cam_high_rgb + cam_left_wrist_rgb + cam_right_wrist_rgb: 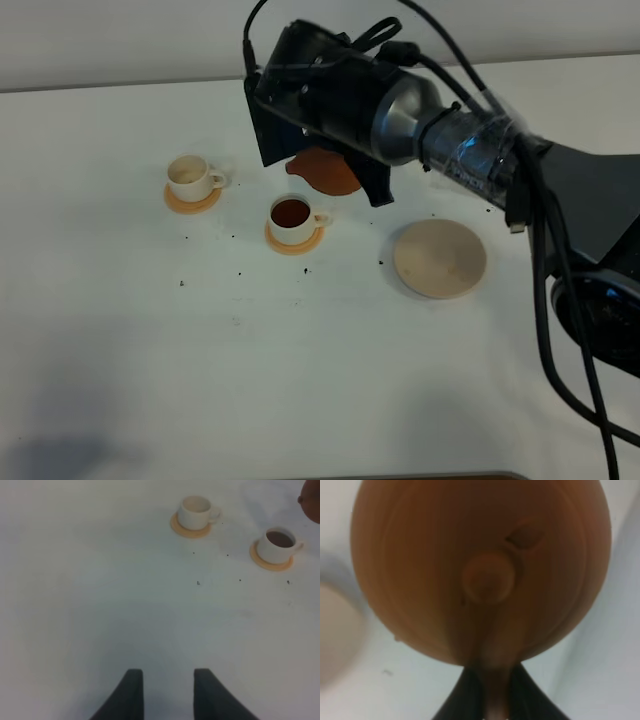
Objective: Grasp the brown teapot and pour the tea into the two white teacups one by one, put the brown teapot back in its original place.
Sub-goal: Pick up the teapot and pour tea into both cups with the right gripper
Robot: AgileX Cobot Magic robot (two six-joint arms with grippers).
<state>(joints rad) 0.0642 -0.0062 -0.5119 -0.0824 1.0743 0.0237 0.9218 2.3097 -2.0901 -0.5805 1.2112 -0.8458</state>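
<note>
My left gripper (167, 696) hangs spread over the table (300, 380). The empty teacup (190, 176) sits at ten o'clock of the tea-filled teacup (291, 217). At that cup's one o'clock my right gripper (492, 682) pinches the brown teapot (325, 172). The saucer (440, 258) lies at the teapot's four o'clock.

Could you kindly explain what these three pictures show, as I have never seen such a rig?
This is a robot with two arms, each ending in a two-fingered gripper. One picture looks down from a high camera; the other two come from wrist cameras. On the table stand two cups on coasters: the full cup holds tea, the left cup looks empty. A beige saucer lies bare. The right gripper is shut on the handle of a brown teapot, held up over the table. The left gripper is open, holding nothing.
</note>
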